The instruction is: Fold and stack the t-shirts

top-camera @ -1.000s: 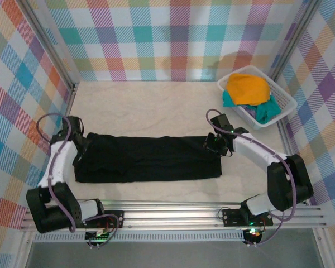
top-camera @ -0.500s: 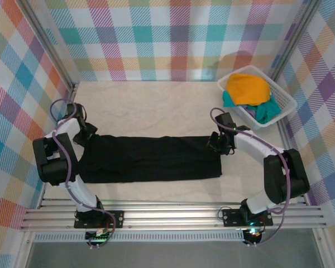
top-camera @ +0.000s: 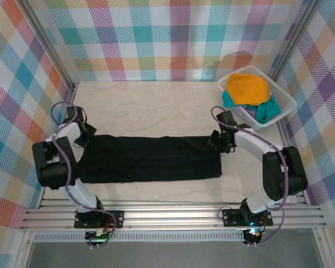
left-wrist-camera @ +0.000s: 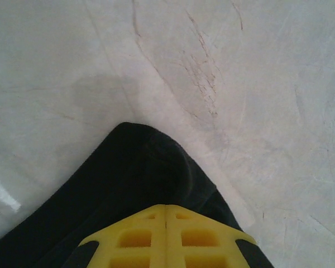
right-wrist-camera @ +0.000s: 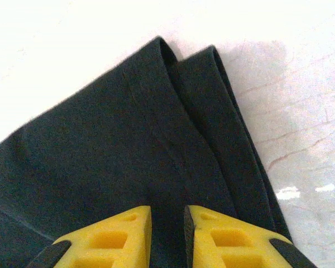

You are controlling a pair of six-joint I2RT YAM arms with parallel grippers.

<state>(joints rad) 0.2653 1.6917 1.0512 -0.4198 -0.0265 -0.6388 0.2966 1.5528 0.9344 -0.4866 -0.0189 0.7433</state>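
1. The left end effector (top-camera: 82,134) sits at the left end of the black t-shirt (top-camera: 151,159), low on the desk (top-camera: 156,106). In its wrist view the left end effector (left-wrist-camera: 166,209) has its two yellow fingers (left-wrist-camera: 134,237) pressed flat together with no gap, over a rounded corner of the black t-shirt (left-wrist-camera: 139,167), which pokes out ahead of the tips onto the pale desk (left-wrist-camera: 240,84).

2. The right end effector (top-camera: 219,140) is at the opposite, right end of the same shirt. In its wrist view the right end effector (right-wrist-camera: 167,211) has its yellow fingers (right-wrist-camera: 114,240) set narrow, a thin slit between them with dark cloth in it, over the black t-shirt (right-wrist-camera: 100,139). Two folded edges of the cloth lie side by side ahead of the tips, with bare desk (right-wrist-camera: 301,111) to their right.

3. The black t-shirt lies as a long, flat band across the middle of the desk, stretched between the two end effectors.

4. A white lattice basket (top-camera: 285,100) stands at the far right corner of the desk, well apart from the black shirt. An orange-yellow t-shirt (top-camera: 247,88) is heaped on top in it, and a teal t-shirt (top-camera: 265,111) is bunched beneath and beside it; whether more cloth lies underneath cannot be told from above.
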